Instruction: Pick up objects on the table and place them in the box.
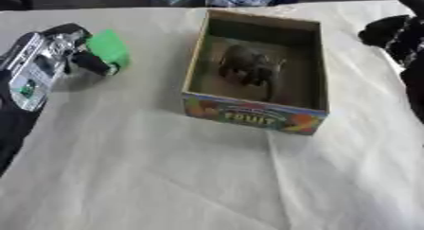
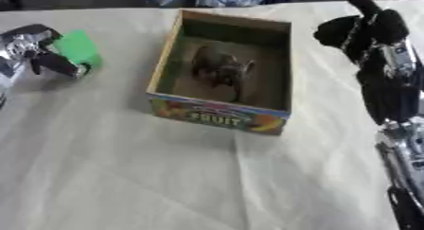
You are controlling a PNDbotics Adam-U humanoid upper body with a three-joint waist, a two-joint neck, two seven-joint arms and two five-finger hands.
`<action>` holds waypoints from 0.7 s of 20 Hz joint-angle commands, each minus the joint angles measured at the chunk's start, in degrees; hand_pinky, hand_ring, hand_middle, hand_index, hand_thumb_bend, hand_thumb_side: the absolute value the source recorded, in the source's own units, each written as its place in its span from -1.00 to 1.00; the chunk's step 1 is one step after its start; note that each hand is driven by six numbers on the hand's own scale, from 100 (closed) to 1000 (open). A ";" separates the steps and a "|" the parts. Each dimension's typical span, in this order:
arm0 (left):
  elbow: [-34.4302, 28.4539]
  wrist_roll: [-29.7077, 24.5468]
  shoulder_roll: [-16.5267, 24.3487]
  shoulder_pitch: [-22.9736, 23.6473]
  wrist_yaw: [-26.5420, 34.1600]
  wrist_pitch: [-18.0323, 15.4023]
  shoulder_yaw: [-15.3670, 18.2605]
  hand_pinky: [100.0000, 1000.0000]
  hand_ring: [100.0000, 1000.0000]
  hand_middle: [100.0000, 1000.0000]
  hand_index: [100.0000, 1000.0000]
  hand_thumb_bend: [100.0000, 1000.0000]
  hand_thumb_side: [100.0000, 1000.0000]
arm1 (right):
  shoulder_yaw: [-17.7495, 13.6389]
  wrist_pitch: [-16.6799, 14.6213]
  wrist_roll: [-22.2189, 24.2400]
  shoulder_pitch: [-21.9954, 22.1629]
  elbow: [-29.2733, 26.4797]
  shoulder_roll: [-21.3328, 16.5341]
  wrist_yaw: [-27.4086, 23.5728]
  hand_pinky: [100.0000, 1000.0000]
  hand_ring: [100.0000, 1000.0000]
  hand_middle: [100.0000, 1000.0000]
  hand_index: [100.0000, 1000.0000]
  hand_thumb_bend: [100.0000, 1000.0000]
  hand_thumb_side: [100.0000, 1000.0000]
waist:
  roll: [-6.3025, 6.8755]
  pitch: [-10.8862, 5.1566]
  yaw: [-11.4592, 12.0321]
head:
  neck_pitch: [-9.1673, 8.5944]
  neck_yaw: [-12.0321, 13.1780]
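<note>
Left hand (image 1: pixel 49 58) fingers curl round a green block (image 1: pixel 109 48) near the counter's (image 1: pixel 165 177) left edge — lift clear of the box (image 1: pixel 252 114) wall, release above; right hand (image 2: pixel 364 32) idle, fingers open, empty.

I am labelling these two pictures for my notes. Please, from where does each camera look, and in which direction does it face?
Left eye view: sits in the robot's head, faces down at the white table; the left hand shows large, fingers curled round the green object.
Right eye view: same head, slightly to the right, facing down; the right hand and part of its arm show.
Both share the fruit box with a dark object inside.
</note>
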 commanded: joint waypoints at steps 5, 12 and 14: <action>-4.54 1.01 2.66 -1.84 2.22 1.38 0.57 -0.51 0.02 1.00 -0.55 -1.00 -0.67 | -0.58 0.04 -0.53 -0.37 -1.17 -1.08 -0.48 0.57 0.42 0.25 0.97 -0.34 1.00 | 0.05 -1.60 -0.04 | -0.31 -0.38; -9.73 1.87 2.71 -3.34 4.34 0.87 0.26 -0.64 -0.06 1.00 -0.61 -1.00 -0.70 | -0.75 -0.35 -0.99 -0.65 -1.17 -1.28 -0.79 0.57 0.42 0.25 0.96 -0.34 1.00 | -0.02 -1.76 -0.30 | -0.57 -0.45; -11.40 1.79 2.72 -3.92 4.63 0.95 -0.06 -0.66 -0.08 1.00 -0.63 -1.00 -0.72 | -0.79 -0.53 -1.14 -0.81 -1.17 -1.36 -0.94 0.57 0.42 0.25 0.96 -0.34 1.00 | -0.01 -1.76 -0.37 | -0.63 -0.44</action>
